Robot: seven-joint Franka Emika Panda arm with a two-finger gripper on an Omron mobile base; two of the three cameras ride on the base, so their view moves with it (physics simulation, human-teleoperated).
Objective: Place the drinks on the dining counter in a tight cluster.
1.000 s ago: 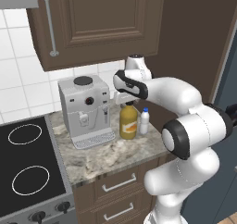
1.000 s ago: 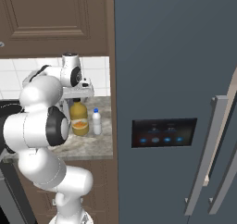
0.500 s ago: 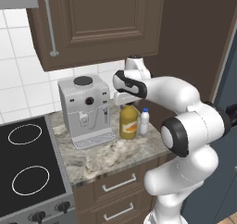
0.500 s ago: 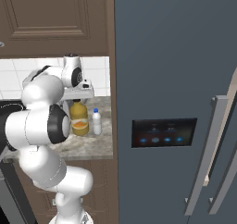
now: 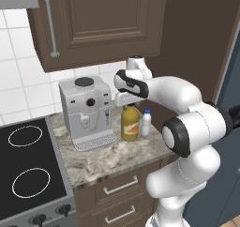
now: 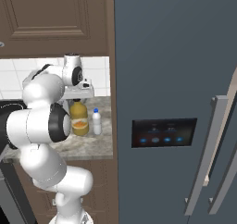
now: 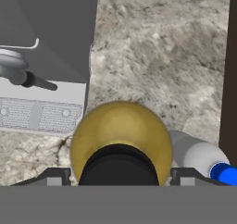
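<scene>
Claw (image 7: 119,177) now narrowing around the orange jug's (image 5: 130,123) black cap, not clamped yet. Jug sits right of the coffee machine (image 5: 86,111), small white bottle (image 5: 146,123) beside it. Pickup starting.

The jug (image 7: 121,140) stands hemmed in: coffee machine (image 5: 86,112) close on one side, small bottle (image 5: 146,123) close on the other; counter (image 5: 115,158) in front lies bare.
</scene>
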